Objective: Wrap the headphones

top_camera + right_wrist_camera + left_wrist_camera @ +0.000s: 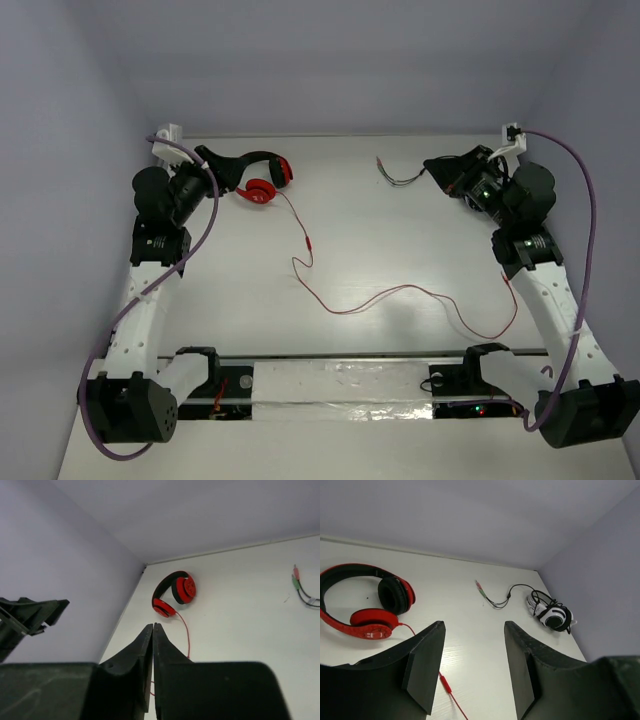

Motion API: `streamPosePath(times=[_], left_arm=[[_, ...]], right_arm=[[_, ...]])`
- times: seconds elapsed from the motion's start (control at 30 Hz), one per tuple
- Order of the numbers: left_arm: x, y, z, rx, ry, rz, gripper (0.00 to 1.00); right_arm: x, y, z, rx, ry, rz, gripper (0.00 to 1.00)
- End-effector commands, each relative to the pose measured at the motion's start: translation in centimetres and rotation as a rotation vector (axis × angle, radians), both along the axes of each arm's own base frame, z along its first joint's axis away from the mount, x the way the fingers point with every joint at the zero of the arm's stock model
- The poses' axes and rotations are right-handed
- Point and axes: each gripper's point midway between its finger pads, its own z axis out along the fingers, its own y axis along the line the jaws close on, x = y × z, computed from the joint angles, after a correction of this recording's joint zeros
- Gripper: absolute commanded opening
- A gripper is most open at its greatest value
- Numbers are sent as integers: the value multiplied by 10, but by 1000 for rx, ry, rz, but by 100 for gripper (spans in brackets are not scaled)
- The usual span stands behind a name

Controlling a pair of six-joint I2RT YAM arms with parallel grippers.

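From my top cam, the headphones [262, 180] lie at the back-left of the table [400, 230]. One round red cup is flat on the surface, the other is tipped up beside it, and the red-and-black headband arcs toward the back wall. L gripper [222, 165] is held high above the table, only overlapping the headband's left end in this view. I can't tell from that view how far above them it is. L wrist cam sorts it better: the L gripper's jaws are spread w/ nothing held between them, just the table and a thin red cable in view beyond. The headphones show ahead and off to the left of the left finger [422, 665], apart from it, not in the gap. Their thin red cable [400, 288] leaves the flat cup, passes behind that finger, and reappears low in the gap w/ its inline piece. From there it wanders toward the front, then loops across the table's middle to the front-right, near the R arm's lower link. R gripper [445, 165] is at the back-right corner, well apart from the headphones. In its wrist view the two fingers are pressed together tip to tip, pinching nothing, and the headphones sit small and far beyond the tips, by the left wall. Also at back-right are the white-and-black headphones [551, 615], w/ their dark cable [502, 602] trailing toward the table's middle and ending in two plugs.
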Motion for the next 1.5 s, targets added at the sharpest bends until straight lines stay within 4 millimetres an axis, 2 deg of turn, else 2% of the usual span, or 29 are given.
streamPosePath(times=[0.0,0.03,0.1,0.17,0.2,0.23,0.33,0.37,0.47,0.5,0.53,0.6,0.63,0.7,0.73,0.8,0.83,0.87,0.9,0.93,0.97,1.0,1.03,1.07,1.1,1.13,1.2,1.37,1.47], left_arm=[[3,9,16,39,-50,48,48],[5,11,16,45,-46,59,48],[9,16,13,52,-38,89,47],[15,22,14,54,-34,127,37],[21,25,8,57,-9,141,34],[25,28,11,57,-3,159,24],[45,46,-2,94,71,261,4],[53,57,-7,109,94,322,0],[75,77,-25,152,169,427,0],[86,80,-40,165,209,441,0],[94,82,-36,171,201,453,0],[110,94,-43,213,220,505,0],[128,94,-49,230,238,505,0],[144,105,-66,277,295,531,0],[162,105,-75,292,316,524,0],[178,105,-90,319,347,482,7],[196,104,-99,332,363,468,12],[204,101,-107,343,378,443,21],[214,101,-135,375,434,418,24],[225,99,-127,380,408,406,28],[231,95,-135,388,416,377,33],[237,91,-162,399,468,336,35],[245,88,-159,413,450,309,37],[248,84,-168,420,461,278,42],[250,79,-188,426,495,234,44],[254,77,-188,433,489,220,46],[255,78,-202,457,511,208,50],[257,84,-239,500,572,209,53],[256,88,-257,520,602,215,51]], right_arm=[[-11,-1,23,8,-90,9,6],[-10,-2,20,7,-82,4,0],[-15,0,19,7,-84,5,0],[-16,1,17,0,-83,0,0],[-17,3,16,-1,-79,5,0],[-20,6,16,0,-79,9,0],[-23,14,14,-5,-77,25,0],[-24,17,11,-8,-74,31,0],[-27,26,2,-16,-60,54,0],[-26,25,-1,-21,-56,46,0],[-29,29,-4,-23,-51,57,0],[-31,32,-9,-28,-44,60,0],[-34,36,-11,-30,-42,75,0],[-38,40,-13,-32,-44,86,0],[-40,44,-16,-37,-39,96,0],[-42,45,-20,-52,-32,98,0],[-43,48,-22,-56,-28,105,0],[-43,47,-23,-62,-30,97,0],[-44,49,-24,-64,-28,107,0],[-44,50,-25,-66,-22,107,0],[-46,53,-25,-66,-25,119,0],[-45,53,-25,-66,-25,117,3],[-46,55,-24,-68,-26,123,9],[-45,55,-25,-72,-27,117,15],[-46,58,-26,-72,-25,126,28],[-45,58,-26,-74,-25,123,34],[-42,59,-28,-78,-18,125,43],[-40,63,-33,-81,-10,130,44],[-41,66,-33,-80,-8,138,44]])
